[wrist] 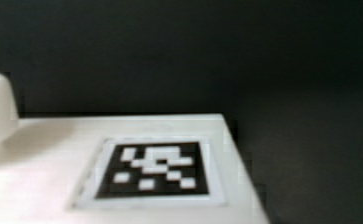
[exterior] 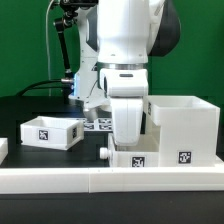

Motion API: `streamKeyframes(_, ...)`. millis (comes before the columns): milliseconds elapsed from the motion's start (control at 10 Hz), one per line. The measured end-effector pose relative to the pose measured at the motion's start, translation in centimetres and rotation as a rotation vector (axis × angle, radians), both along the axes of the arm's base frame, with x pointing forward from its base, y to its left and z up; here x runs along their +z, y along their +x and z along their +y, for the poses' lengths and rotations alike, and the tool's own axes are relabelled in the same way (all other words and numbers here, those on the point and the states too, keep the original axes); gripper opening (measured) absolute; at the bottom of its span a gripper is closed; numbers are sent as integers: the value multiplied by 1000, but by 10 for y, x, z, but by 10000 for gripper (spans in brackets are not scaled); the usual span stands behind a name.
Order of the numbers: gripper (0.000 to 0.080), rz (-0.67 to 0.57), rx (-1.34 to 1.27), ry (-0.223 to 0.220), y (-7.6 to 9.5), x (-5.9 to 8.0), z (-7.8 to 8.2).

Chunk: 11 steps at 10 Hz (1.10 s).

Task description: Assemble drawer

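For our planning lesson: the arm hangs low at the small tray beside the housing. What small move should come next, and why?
Probably keep pushing the tray into the housing, as the gripper is already closed: the gripper sits at that tray, next to the housing, but its fingers are hidden.

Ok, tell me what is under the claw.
A small white tray with a square tag lies directly below the claw. The claw's body covers the tray's inside, so whether the fingers touch it cannot be seen.
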<state>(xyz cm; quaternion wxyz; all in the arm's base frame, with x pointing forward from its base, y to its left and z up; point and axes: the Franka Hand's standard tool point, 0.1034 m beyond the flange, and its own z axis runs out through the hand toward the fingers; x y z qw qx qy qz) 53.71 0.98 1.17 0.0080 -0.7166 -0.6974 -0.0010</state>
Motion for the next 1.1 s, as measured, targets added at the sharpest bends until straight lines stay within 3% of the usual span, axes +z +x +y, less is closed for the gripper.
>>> streamKeyframes(1100, 42, -29, 2, -11, 5, 1, 9)
